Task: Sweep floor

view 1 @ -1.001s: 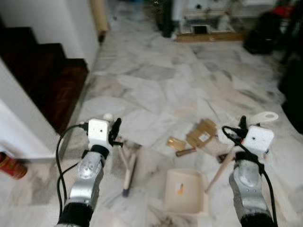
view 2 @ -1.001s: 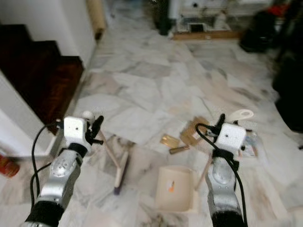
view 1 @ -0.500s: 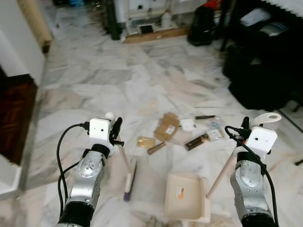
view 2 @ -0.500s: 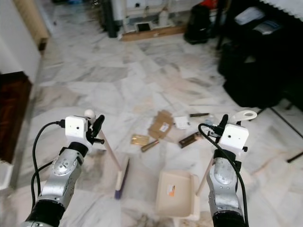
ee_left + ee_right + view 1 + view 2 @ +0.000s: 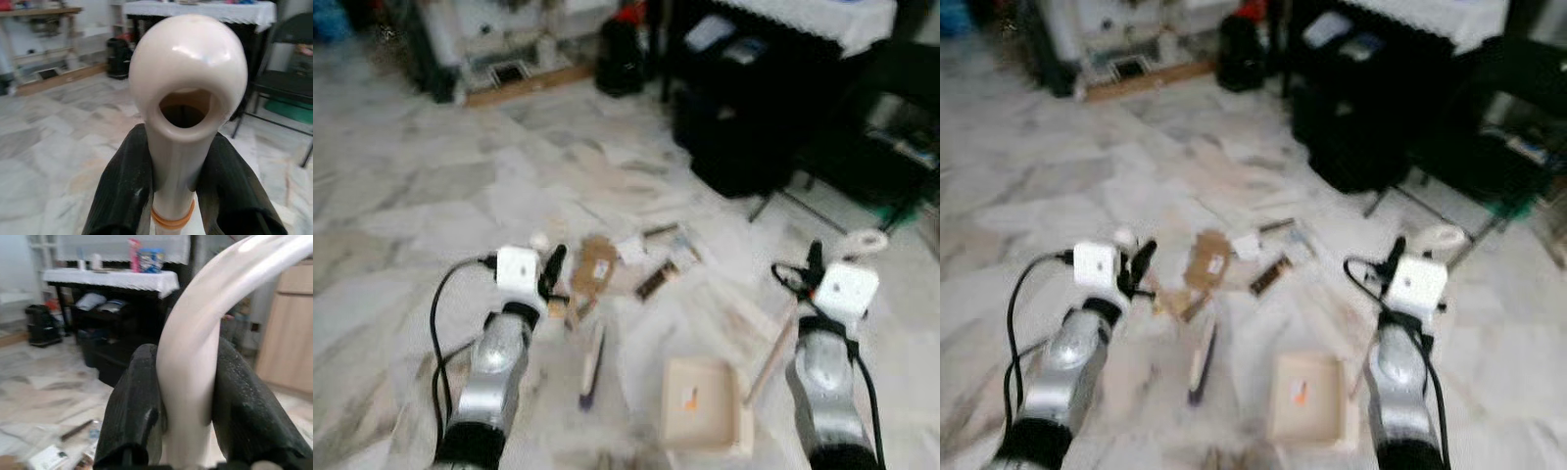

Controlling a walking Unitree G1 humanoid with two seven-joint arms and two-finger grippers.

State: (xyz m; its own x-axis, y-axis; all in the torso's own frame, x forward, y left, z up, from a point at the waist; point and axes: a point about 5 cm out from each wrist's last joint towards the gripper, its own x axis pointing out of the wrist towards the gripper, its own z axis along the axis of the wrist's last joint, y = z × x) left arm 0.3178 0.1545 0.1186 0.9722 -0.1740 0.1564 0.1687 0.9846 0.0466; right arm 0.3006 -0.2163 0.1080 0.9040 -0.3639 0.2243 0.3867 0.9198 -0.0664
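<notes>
My left gripper point(image 5: 552, 278) is shut on the cream broom handle point(image 5: 188, 73), whose rounded top with a hole sticks out above the black fingers point(image 5: 122, 196). The broom head point(image 5: 592, 364) rests on the marble floor below it. My right gripper point(image 5: 814, 260) is shut on the curved white handle point(image 5: 205, 333) of the cream dustpan point(image 5: 736, 429), which sits on the floor between my arms. Litter lies just beyond the broom: a brown cardboard piece point(image 5: 596, 262), a white card point(image 5: 631, 251) and a dark bar point(image 5: 651, 282).
Black bags and dark furniture point(image 5: 754, 117) stand ahead on the right, under a table with a white cloth point(image 5: 803, 15). Thin metal chair legs point(image 5: 781, 202) cross the floor near them. A low wooden shelf point(image 5: 519, 83) lies at the back. Open marble floor spreads to the left.
The whole view has swung to the right: the stairs and wall are gone from the left, and the dark furniture has come in. Both grippers keep their hold.
</notes>
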